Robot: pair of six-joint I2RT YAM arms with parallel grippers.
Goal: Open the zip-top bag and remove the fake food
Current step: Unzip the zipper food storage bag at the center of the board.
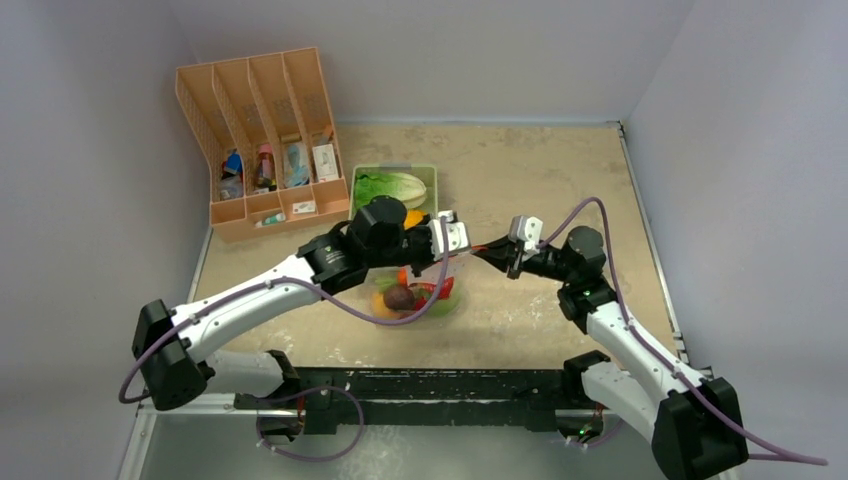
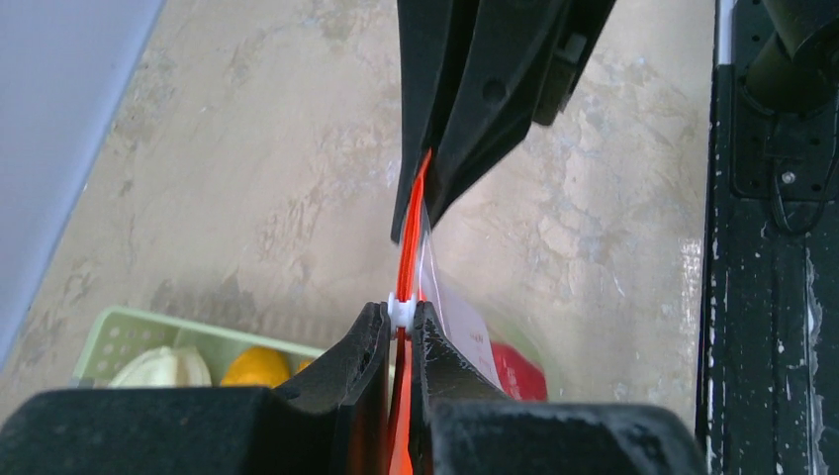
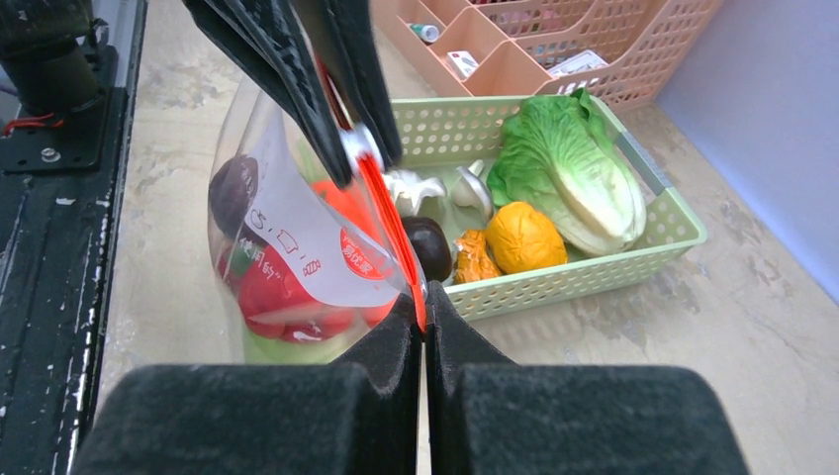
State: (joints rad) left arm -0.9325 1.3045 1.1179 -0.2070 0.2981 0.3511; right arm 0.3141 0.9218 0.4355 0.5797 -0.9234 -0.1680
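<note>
Soft, even light; wrist-view foregrounds slightly blurred.

One zip-top bag (image 3: 297, 247), clear glossy crinkled plastic film; zip strip (image 3: 391, 223), smooth orange-red plastic. Inside, fake food (image 3: 282, 297), shiny moulded plastic. One tray (image 3: 554, 282), pale-green perforated plastic, satin. One lettuce (image 3: 569, 168), matt veined plastic. The desk (image 2: 247, 148), rough, mottled beige, matt. The left gripper (image 2: 400, 319) and right gripper (image 3: 423, 309), matt black, finely grained.

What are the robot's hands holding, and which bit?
Both hold the zip-top bag by its orange-red zip strip: the left hand at the white slider, the right hand farther along.
</note>
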